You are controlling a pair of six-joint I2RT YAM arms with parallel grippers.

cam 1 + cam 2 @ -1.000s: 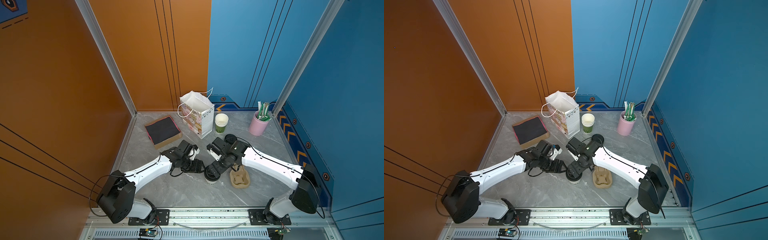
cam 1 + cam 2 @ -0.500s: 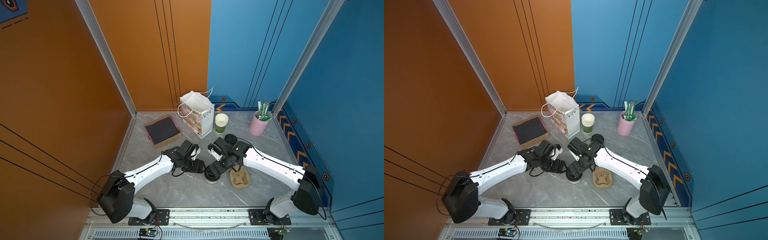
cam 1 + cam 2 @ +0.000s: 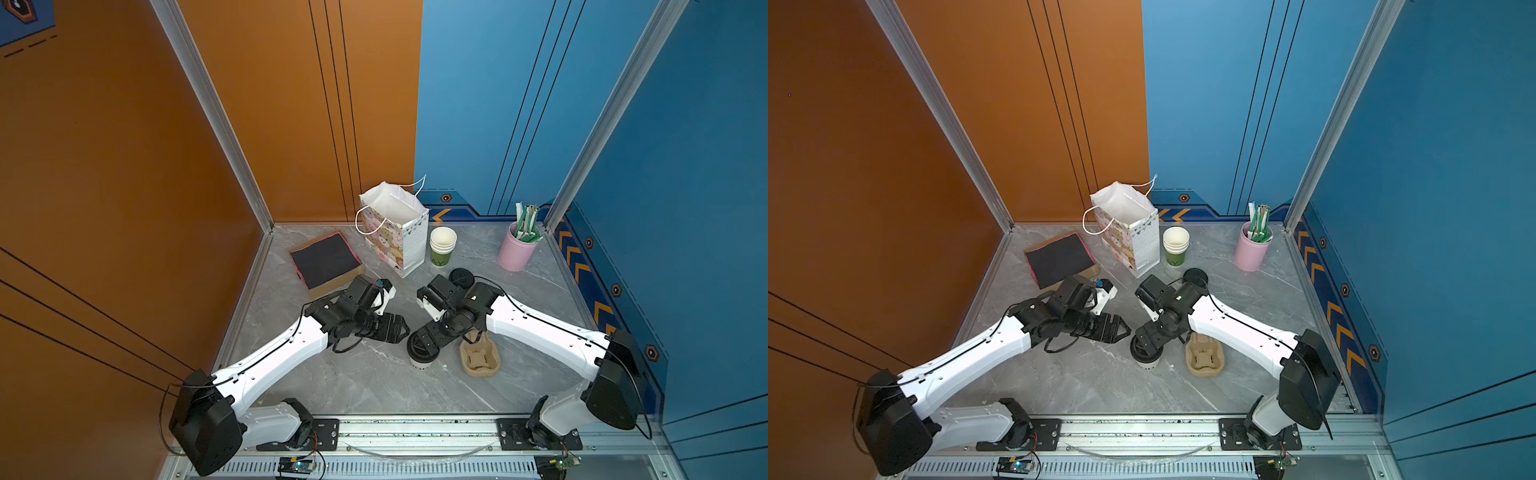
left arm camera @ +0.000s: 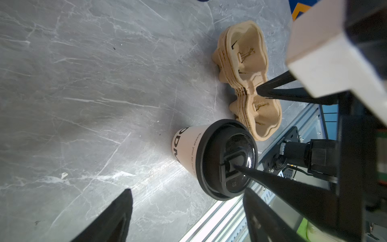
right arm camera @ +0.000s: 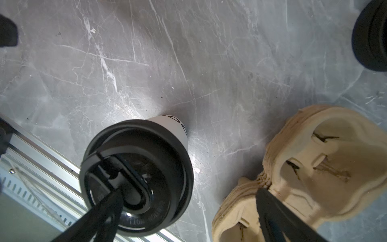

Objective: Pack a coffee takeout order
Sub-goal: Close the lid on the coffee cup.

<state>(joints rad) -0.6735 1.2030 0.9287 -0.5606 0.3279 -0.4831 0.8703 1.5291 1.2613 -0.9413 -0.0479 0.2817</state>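
- We count two arms, each with one claw: the left claw (image 4: pixel 186 189) and the right claw (image 5: pixel 189 190).
- On the grey worktop (image 3: pixel 361 386) we count one lidded cup (image 3: pixel 419 366), one spare lid (image 3: pixel 462 275), one stack of lidless cups (image 3: pixel 442 249), one paper bag (image 3: pixel 395 237), one pink holder (image 3: pixel 515 253) and one stack of pulp carriers (image 3: pixel 480 361).
- One black napkin (image 3: pixel 326 259) tops a pile in a brown box (image 3: pixel 336 284) toward the orange wall, with pink edges showing under it. The straws (image 3: pixel 527 218) in the holder are too small for us to count.
- The cup stands upright near the worktop's front, between the two claws and just beside the carriers. It is whitish and tapers downward, and its round black lid (image 4: pixel 213 146) sits on the rim.
- The left claw is open and empty, just beside the cup.
- The right claw is spread wide and grips nothing. One fingertip is over the lid's centre and the other over the carriers' waist; we cannot tell whether either touches.
- Both wrist views show the black lettering on the cup's wall. Both wrist views show the lid's sip flap and raised lettering up close.
- The bag, napkin, holder and lidless cups appear only in both top views.
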